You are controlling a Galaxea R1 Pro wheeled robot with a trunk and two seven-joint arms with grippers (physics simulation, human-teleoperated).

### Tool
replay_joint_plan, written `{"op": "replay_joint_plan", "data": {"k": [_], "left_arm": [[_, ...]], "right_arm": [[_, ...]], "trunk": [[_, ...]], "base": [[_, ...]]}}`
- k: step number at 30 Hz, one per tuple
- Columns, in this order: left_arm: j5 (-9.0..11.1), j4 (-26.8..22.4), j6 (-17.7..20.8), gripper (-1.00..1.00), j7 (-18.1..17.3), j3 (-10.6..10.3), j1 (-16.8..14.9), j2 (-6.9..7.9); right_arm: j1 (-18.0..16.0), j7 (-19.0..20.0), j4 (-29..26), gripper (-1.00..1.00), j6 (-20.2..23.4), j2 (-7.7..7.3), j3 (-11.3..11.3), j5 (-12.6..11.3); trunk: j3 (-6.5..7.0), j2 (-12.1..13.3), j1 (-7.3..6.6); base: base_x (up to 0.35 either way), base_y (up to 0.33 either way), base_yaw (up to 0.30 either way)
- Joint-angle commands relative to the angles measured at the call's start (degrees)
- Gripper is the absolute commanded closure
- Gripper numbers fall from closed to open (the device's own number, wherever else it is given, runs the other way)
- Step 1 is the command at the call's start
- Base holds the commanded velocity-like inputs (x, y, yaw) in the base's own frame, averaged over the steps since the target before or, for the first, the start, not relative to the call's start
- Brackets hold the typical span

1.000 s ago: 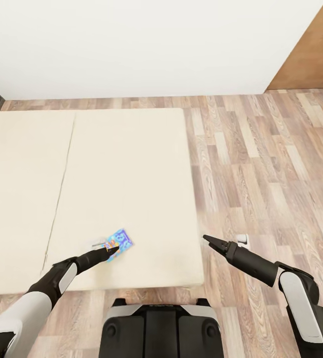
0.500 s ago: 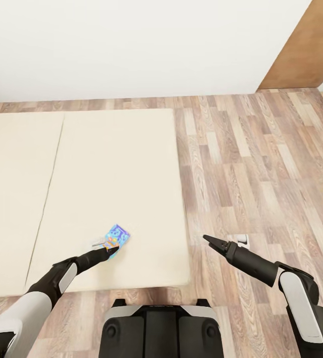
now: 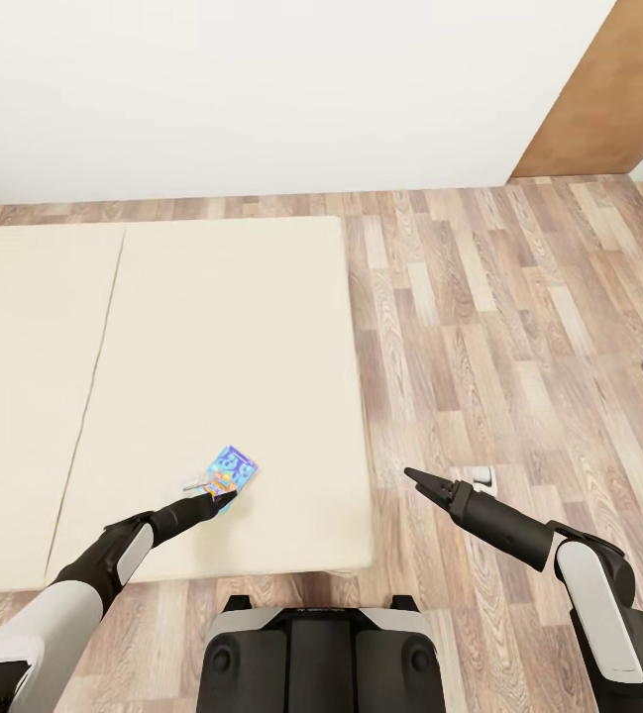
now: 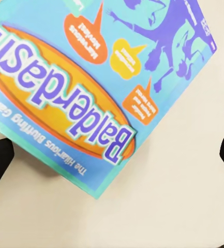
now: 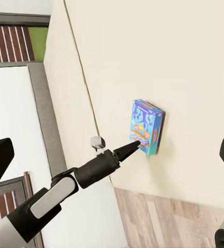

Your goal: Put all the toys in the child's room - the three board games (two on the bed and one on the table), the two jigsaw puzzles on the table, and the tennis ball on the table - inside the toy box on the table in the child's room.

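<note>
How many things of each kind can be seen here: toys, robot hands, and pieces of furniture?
Toys: 1, the small blue printed cardboard game box lying on the mattress.
Robot hands: 2, the left hand at the box and the right hand over the floor.
Furniture: 1, the low beige bed.
Total: 4

head: high, looking down and forward over plain beige mattress [image 3: 212, 327] and wood-plank floor [image 3: 499, 327] | left wrist: very close above small blue printed game box [image 4: 91, 77] on mattress | right wrist: farther off, sideways across mattress, sees left arm | shared by all three: blue box
</note>
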Motion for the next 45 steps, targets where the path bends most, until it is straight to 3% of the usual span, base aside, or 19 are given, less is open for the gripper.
{"op": "replay_joint_plan", "data": {"k": [1, 26, 33, 39, 45], "left_arm": [[0.44, -0.01, 0.56, -1.00, -0.22, 0.23, -0.02, -0.01], [0.44, -0.03, 0.62, -1.00, -0.29, 0.33, -0.02, -0.01], [0.45, -2.25, 1.17, -1.00, -0.53, 0.46, -0.02, 0.36], [0.11, -4.18, 5.70, -1.00, -2.56, 0.52, -0.02, 0.90], [-0.07, -10.57, 16.78, -1.00, -3.02, 0.53, -0.02, 4.38]], "right_arm": [[-0.03, 0.40, -0.01, -1.00, 0.26, 0.01, -0.08, 0.34], [-0.03, 0.30, 0.00, -1.00, 0.18, 0.01, -0.08, 0.36], [-0.03, 0.24, 0.00, -1.00, 0.18, 0.01, -0.10, 0.38], [-0.03, 0.10, 0.03, -1.00, 0.17, 0.01, -0.02, 0.45], [-0.05, -1.67, 0.15, -1.00, 0.18, 0.01, -0.05, 0.45]], "trunk": [[-0.06, -0.08, 0.03], [-0.06, -0.08, 0.03], [-0.06, -0.08, 0.03], [-0.06, -0.08, 0.03], [-0.06, -0.08, 0.03]], "base": [[0.000, 0.000, -0.011], [0.000, -0.043, -0.001], [0.000, -0.001, 0.000], [0.000, 0.000, 0.000], [0.000, 0.000, 0.000]]}}
